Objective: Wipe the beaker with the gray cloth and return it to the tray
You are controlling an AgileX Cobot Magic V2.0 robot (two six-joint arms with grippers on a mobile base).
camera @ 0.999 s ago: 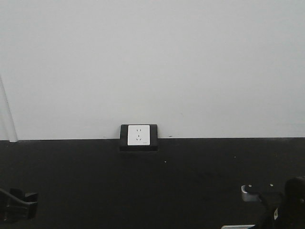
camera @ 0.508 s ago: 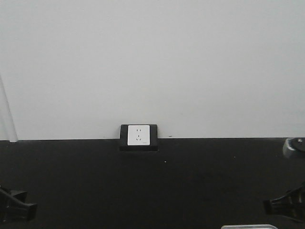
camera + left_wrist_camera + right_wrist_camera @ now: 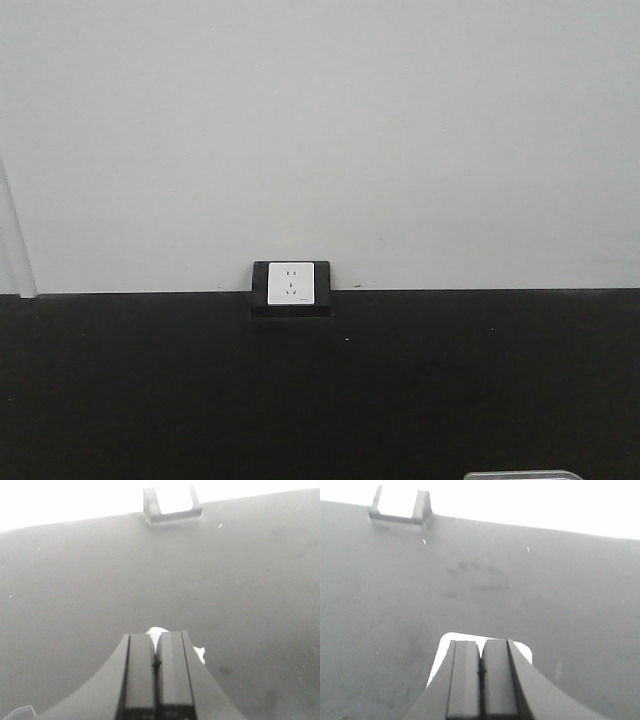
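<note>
The tray (image 3: 522, 475) shows only as a silver rim at the bottom edge of the front view. In the right wrist view the tray (image 3: 444, 652) is a bright, rounded-corner patch on the table, just behind my right gripper (image 3: 481, 643), whose fingers are pressed together with nothing between them. My left gripper (image 3: 156, 636) is also shut and empty. A pale rumpled shape (image 3: 200, 654) peeks out from behind its tips; I cannot tell whether it is the gray cloth. The beaker is not clearly in view. Neither gripper appears in the front view.
A black tabletop (image 3: 200, 400) runs back to a white wall. A white power socket in a black housing (image 3: 291, 287) stands at the table's far edge. A faint pale outline (image 3: 20, 712) sits in the bottom left corner of the left wrist view.
Both arms, seen at the lower left and lower right corners of the front view earlier, have withdrawn out of that view. The tray rim stays in place.
</note>
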